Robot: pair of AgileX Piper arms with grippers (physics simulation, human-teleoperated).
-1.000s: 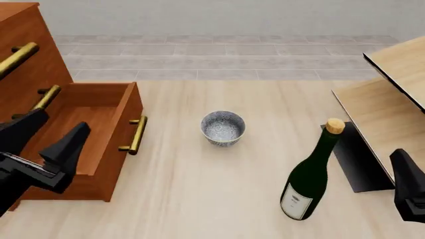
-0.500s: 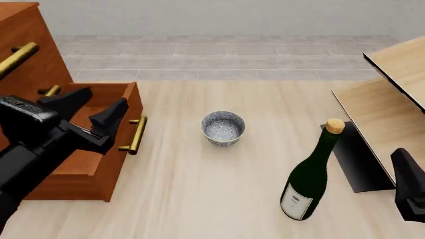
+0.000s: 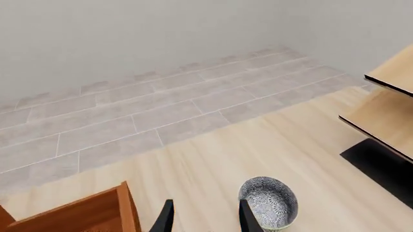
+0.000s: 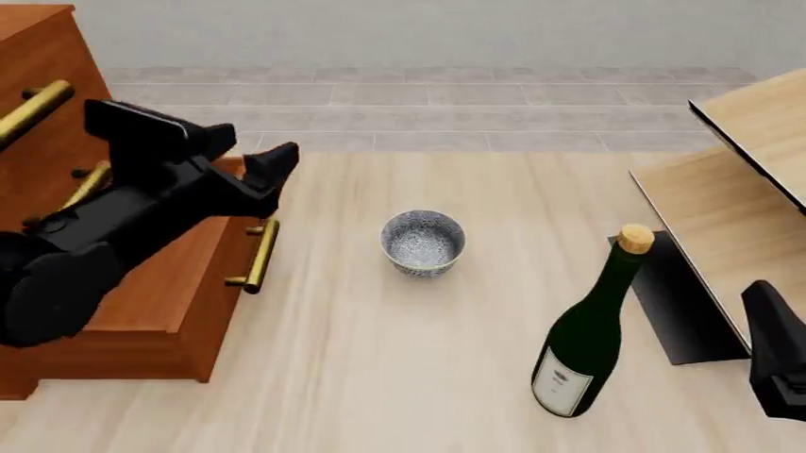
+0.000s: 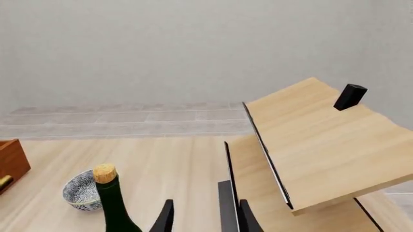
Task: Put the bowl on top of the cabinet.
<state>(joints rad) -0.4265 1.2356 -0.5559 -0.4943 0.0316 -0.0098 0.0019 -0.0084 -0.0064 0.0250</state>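
One bowl (image 4: pixel 424 242) sits upright on the tabletop (image 4: pixel 416 377), between the cabinet (image 4: pixel 75 113) with its open drawer (image 4: pixel 189 274) and the bottle (image 4: pixel 586 330). Your left end effector (image 4: pixel 245 160) hangs above the drawer front, fingers spread, apart from the bowl. Bring it over the near rim, drop one finger inside and one outside, then pinch. Lift well clear of the brass handle (image 4: pixel 260 255). Your right end effector (image 5: pixel 201 212) idles, fingers apart, near the shelf (image 4: pixel 743 189); leave it there.
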